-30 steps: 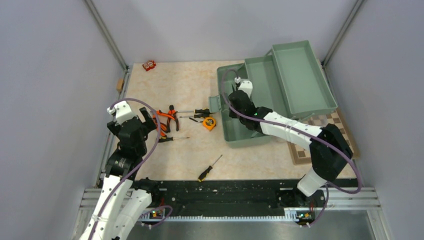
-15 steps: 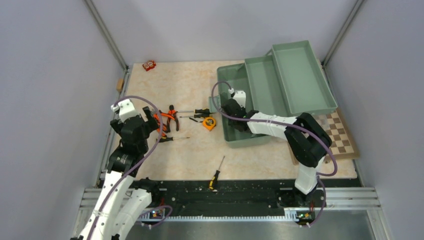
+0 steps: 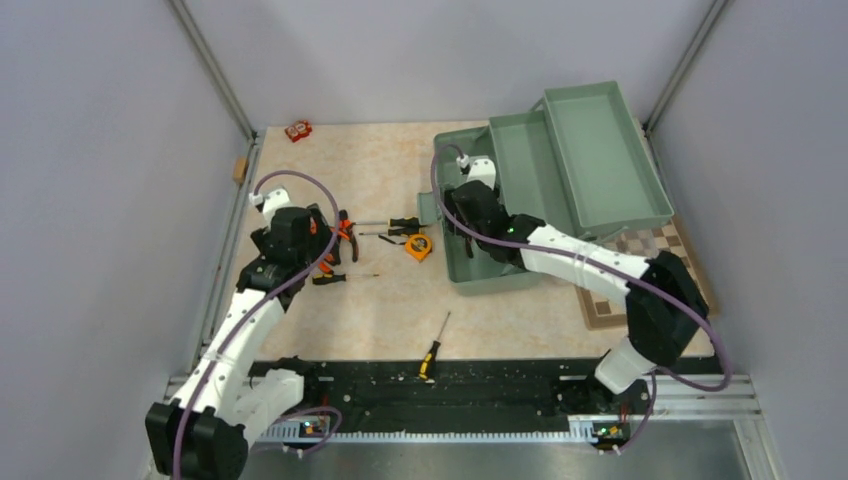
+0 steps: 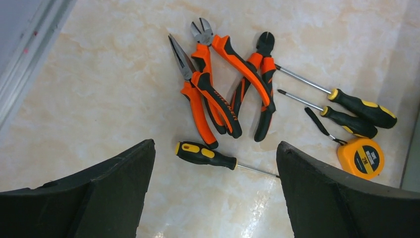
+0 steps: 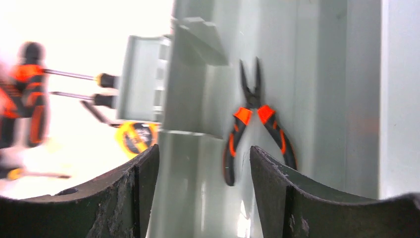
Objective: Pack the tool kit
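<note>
A small red thing (image 3: 298,130) sits at the far left corner of the worktop (image 3: 380,170).

The left tool (image 4: 215,144) hangs over a bunch of hand tools on the left side of the worktop. Its jaws are wide apart and it has hold of nothing. Under it lie three pairs of orange-black pliers (image 4: 218,99), bunched together with their handles crossing and touching. Just in front of them, between the two fingers (image 4: 99,193) in the left wrist view, lies a short screwdriver (image 4: 205,154) with a yellow-black handle, flat on the worktop.

To the right of the pliers lie two more screwdrivers (image 4: 359,106), side by side, with their tips pointing at the pliers. The orange tape measure (image 4: 361,157) sits just beside the nearer one's handle. One more screwdriver, the loose screwdriver (image 3: 432,350), lies alone near the front edge of the worktop, well apart from the rest.

The green toolbox (image 3: 490,272) stands open on the right half of the worktop, just to the right of the tape measure. The right tool (image 5: 203,148) hangs above it, at its left end. Its jaws are apart and there is nothing between them. One pair of pliers, the packed pliers (image 5: 257,134), lies flat on the floor of the box, past the fingertips and not touching them.

The tray (image 3: 600,150) is swung out to the right of the box, up high, and looks bare inside. A chessboard (image 3: 655,242) peeks out from under the right end of the box.
</note>
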`<action>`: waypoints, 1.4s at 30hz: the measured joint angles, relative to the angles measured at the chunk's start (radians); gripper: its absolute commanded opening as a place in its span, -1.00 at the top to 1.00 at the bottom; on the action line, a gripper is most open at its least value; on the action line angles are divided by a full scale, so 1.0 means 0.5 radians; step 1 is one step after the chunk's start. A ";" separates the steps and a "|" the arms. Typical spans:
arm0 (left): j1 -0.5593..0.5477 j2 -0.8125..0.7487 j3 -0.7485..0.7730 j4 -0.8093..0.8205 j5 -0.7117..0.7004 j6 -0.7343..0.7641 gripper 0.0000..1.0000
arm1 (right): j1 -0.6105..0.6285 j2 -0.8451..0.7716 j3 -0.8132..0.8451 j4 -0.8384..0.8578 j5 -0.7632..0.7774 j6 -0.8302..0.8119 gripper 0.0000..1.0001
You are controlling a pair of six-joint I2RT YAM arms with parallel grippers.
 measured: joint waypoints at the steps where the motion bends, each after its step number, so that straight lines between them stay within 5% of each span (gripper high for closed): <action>1: 0.023 0.063 0.008 -0.002 0.020 -0.047 -0.87 | 0.024 -0.066 -0.002 0.024 -0.014 -0.037 -0.33; 10: 0.397 0.530 0.025 0.141 0.269 -0.333 -0.48 | 0.216 -0.462 -0.175 0.307 -0.110 -0.274 -0.34; 26: 0.490 1.170 0.120 0.405 0.642 -0.556 0.59 | 0.215 -0.586 -0.398 0.459 -0.208 -0.314 -0.36; 28: 0.494 1.170 0.122 0.409 0.655 -0.569 0.61 | 0.215 -0.607 -0.423 0.475 -0.213 -0.314 -0.36; 33: 0.507 1.170 0.124 0.429 0.681 -0.576 0.19 | 0.215 -0.629 -0.449 0.494 -0.227 -0.322 -0.36; 42: 0.516 1.252 0.122 0.478 0.726 -0.598 0.26 | 0.215 -0.632 -0.449 0.504 -0.276 -0.322 -0.36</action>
